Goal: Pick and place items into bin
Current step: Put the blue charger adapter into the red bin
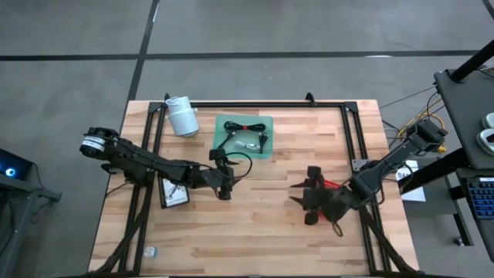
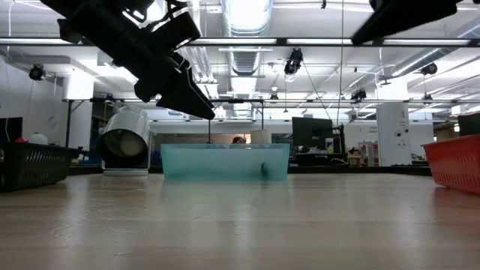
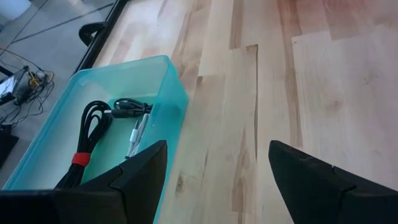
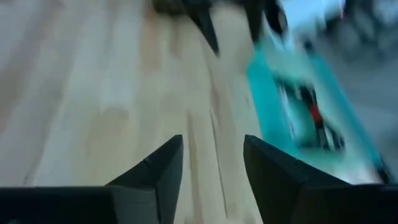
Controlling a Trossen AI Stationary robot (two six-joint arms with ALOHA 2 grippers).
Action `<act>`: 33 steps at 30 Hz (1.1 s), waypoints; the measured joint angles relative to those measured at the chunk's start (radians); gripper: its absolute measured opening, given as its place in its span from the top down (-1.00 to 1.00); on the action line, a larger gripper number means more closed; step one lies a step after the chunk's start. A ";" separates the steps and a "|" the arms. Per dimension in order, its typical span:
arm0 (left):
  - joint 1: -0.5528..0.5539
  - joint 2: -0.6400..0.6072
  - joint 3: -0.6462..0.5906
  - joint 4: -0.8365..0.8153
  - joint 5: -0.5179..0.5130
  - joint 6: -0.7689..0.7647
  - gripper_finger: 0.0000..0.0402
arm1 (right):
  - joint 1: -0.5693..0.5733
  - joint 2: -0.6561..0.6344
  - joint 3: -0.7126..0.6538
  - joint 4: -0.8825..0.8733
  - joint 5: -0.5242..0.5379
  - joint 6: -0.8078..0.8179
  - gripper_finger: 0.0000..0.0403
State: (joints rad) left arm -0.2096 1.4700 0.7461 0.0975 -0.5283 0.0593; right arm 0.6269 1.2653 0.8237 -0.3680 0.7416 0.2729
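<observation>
**Bin partly filled, both arms empty over the tabletop**

We see the teal bin (image 1: 244, 137) standing near the far edge of the tabletop (image 1: 255, 224), about in the middle of its width. Inside it lie a coiled black cable bundle (image 3: 87, 134) with a red tie, a second dark cable (image 3: 127, 107) and a bundled white cable (image 3: 138, 132). We judge that most of the work is done.

On the wood we find no loose item that is surely left; a small pale thing (image 1: 150, 252) lies near the front left corner, too small to name.

The left end effector (image 1: 225, 191) hangs just in front of the bin, its fingers wide apart and holding nothing. The right end effector (image 4: 211, 168), toward the right edge, has its fingers apart and empty too.

We can read no writing or brand on anything, not on the bin and not on the white roll (image 1: 182, 116).
</observation>
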 joint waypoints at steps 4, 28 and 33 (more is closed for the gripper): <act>0.000 0.000 -0.001 0.006 0.000 0.000 -0.31 | -0.034 -0.025 -0.176 0.471 -0.063 -0.318 0.29; -0.012 -0.004 0.109 -0.467 0.337 -0.498 -0.31 | -0.348 -0.022 -0.516 1.269 -0.333 -0.726 0.37; -0.029 -0.005 0.177 -0.638 0.548 -0.794 -0.31 | -0.366 -0.021 -0.501 1.256 -0.181 -0.749 0.40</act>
State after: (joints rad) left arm -0.2386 1.4654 0.9231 -0.5403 0.0200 -0.7342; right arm 0.2610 1.2443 0.3222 0.8875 0.5607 -0.4764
